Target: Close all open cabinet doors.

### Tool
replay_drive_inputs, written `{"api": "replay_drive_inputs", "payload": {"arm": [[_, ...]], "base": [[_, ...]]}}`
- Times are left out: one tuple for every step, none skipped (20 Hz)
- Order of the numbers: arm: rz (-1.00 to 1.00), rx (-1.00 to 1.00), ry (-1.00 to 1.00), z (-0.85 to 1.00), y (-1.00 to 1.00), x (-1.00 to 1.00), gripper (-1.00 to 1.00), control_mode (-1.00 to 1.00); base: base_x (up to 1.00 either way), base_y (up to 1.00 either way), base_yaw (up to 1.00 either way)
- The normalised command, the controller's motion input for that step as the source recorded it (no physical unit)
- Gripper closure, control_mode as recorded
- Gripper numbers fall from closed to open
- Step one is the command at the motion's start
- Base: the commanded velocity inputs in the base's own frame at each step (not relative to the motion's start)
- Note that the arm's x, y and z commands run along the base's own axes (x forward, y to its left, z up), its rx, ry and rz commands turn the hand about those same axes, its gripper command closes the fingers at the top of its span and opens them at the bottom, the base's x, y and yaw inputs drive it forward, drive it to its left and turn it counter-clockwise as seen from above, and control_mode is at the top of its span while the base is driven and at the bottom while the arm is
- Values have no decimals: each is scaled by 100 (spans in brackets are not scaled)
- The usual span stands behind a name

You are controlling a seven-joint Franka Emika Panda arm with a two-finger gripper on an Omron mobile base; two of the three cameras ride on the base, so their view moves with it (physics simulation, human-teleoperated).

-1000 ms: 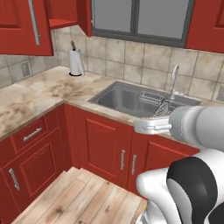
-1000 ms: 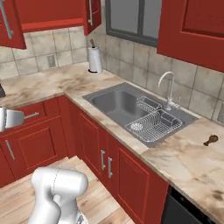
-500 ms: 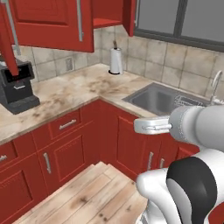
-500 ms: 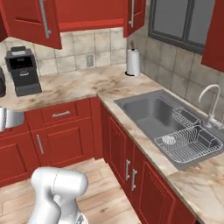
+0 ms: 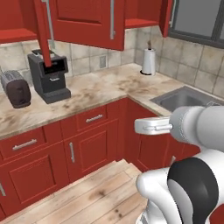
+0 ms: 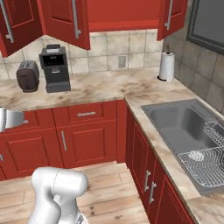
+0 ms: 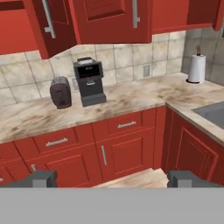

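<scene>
Several tall glossy red wall-cabinet doors with grey bar handles (image 6: pixel 65 22) hang open above the marbled worktop (image 6: pixel 109 89). Within a second the base has swung from the steel sink (image 6: pixel 179 127) toward them, beginning the approach. Fingers (image 7: pixel 109 178) spread wide, holding nothing.

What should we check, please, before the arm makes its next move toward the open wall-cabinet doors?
1. Gripper empty, jaws apart: ok.
2. Cabinet doors above the coffee machine shut: not ok, they swing out.
3. Door by the paper towel roll shut: not ok, ajar.
4. Bar handle unobstructed: ok.
5. Gripper within reach of the doors: cannot tell.
6. Toaster and coffee machine below the doors' swing: ok.
</scene>
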Motion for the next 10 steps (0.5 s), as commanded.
{"api": "replay_drive_inputs", "payload": {"arm": [[0, 0, 0, 0, 0, 0, -100, 100], [0, 0, 0, 0, 0, 0, -100, 100], [0, 0, 0, 0, 0, 0, -100, 100], [0, 0, 0, 0, 0, 0, -100, 100], [0, 0, 0, 0, 0, 0, -100, 100], [0, 0, 0, 0, 0, 0, -100, 100], [0, 0, 0, 0, 0, 0, -100, 100], [0, 0, 0, 0, 0, 0, -100, 100], [0, 0, 0, 0, 0, 0, -100, 100], [0, 0, 0, 0, 0, 0, -100, 100]], "base": [[42, 1, 31], [43, 1, 31], [41, 1, 30], [39, 1, 30], [37, 4, 30], [38, 11, 28], [38, 19, 22], [36, 25, 17], [36, 27, 16], [37, 32, 14]]}}
